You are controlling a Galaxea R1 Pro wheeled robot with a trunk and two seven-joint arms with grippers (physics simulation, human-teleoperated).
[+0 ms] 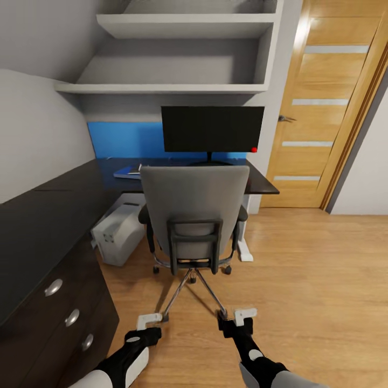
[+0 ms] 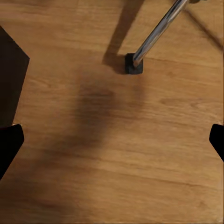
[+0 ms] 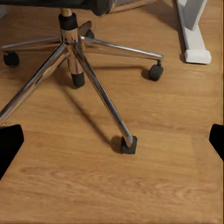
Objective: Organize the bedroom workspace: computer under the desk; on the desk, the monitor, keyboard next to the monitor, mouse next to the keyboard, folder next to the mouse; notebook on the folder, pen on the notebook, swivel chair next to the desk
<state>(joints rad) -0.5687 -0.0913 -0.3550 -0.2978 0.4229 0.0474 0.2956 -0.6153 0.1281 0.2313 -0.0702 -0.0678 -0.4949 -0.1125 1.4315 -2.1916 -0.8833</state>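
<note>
Two claws hang low over the wooden floor (image 1: pixel 302 269) behind the chair; both stand spread and empty, the left claw (image 1: pixel 149 321) and right claw (image 1: pixel 245 314) each just beside a caster of the chrome base.

The black L-shaped worktop (image 1: pixel 43 215), matte and flat, runs along the left wall and across the back under the blue panel. On it stands the monitor (image 1: pixel 213 128), a wide dark slab with a red dot at one lower corner. The swivel chair (image 1: pixel 194 207), grey upholstery on a glossy star of chrome legs, is already pushed up to the worktop. The computer (image 1: pixel 117 231), a pale boxy tower, lies tilted beneath the worktop. Something flat and blue, likely the folder (image 1: pixel 127 172), rests on the worktop left of the chair.

I cannot make out keyboard, mouse, notebook or pen. The sound next move, I judge, is to raise the arms and look round before grasping.
</note>
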